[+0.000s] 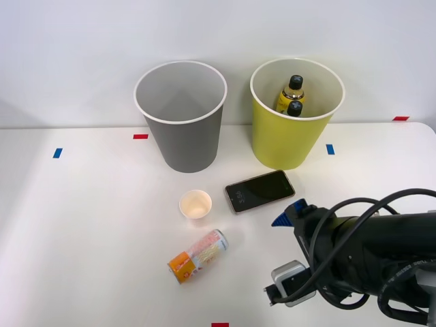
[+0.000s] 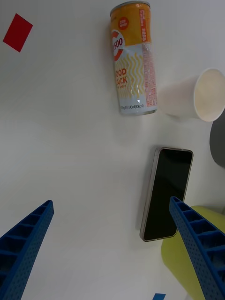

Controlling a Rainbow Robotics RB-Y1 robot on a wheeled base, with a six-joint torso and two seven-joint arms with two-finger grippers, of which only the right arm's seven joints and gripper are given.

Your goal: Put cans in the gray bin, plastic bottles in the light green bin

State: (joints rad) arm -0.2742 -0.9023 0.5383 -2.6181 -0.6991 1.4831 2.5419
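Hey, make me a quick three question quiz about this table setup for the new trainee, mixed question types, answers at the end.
1. True or false: the drink can stands upright on the table.
2. Multiple choice: where are the two black-capped bottles? A) in the gray bin B) in the light green bin C) lying beside the smartphone
3. Fill the blank: the right hand has its blue fingers ____, holding nothing.

Key:
1. False; it lies on its side, close in front of the paper cup.
2. B
3. open
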